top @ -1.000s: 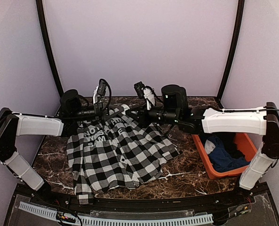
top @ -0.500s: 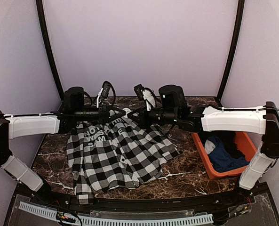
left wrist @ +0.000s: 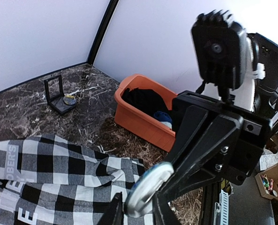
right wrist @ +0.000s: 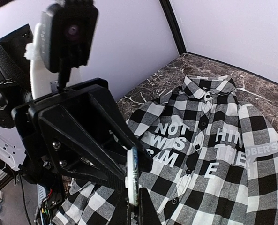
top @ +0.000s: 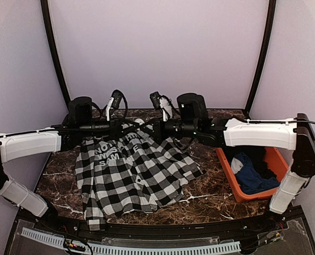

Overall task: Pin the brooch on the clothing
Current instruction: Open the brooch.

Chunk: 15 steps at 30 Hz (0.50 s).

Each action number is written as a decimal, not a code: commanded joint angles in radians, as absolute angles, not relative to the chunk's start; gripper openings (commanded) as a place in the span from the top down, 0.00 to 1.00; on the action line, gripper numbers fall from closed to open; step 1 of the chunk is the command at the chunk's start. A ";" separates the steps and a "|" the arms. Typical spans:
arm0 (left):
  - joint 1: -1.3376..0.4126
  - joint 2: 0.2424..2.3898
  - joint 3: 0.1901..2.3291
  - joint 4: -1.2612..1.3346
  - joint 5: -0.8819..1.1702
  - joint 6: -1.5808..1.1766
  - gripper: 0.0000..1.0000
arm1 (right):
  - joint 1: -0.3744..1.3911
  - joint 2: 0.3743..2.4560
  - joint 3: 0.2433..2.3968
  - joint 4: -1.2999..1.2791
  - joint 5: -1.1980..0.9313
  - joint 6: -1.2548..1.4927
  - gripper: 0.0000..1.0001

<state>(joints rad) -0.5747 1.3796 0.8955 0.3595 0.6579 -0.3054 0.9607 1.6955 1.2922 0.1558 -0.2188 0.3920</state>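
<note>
Marble table (top: pixel 210 197) holds the shirt (top: pixel 130 170) flat for pinning. Right gripper (right wrist: pixel 134 209) clamps the brooch (right wrist: pixel 132 178) above it; left gripper (left wrist: pixel 139 213) brackets the brooch, presumably for handover, grip indeterminate.

Your dark brown marbled table (top: pixel 210 196), black-and-white checked flannel shirt (top: pixel 136 170) spread on it, orange plastic bin (top: pixel 231 180) on the right arm's side, small black frame stand (left wrist: pixel 59 96) toward the far edge

We see the round silvery brooch (left wrist: pixel 148 190) held aloft above the black-and-white checked shirt (top: pixel 136 170); the latter lies spread on the marble tabletop (top: pixel 210 196), white lettering up.
</note>
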 commanded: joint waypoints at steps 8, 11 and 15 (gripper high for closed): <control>-0.605 1.371 0.924 0.277 0.833 -0.264 0.51 | 0.963 1.683 1.304 0.287 -0.206 0.394 1.00; -0.574 1.341 0.875 0.408 0.858 -0.339 0.39 | 0.962 1.669 1.282 0.294 -0.208 0.381 1.00; -0.542 1.337 0.845 0.535 0.909 -0.423 0.34 | 0.958 1.652 1.248 0.316 -0.223 0.377 1.00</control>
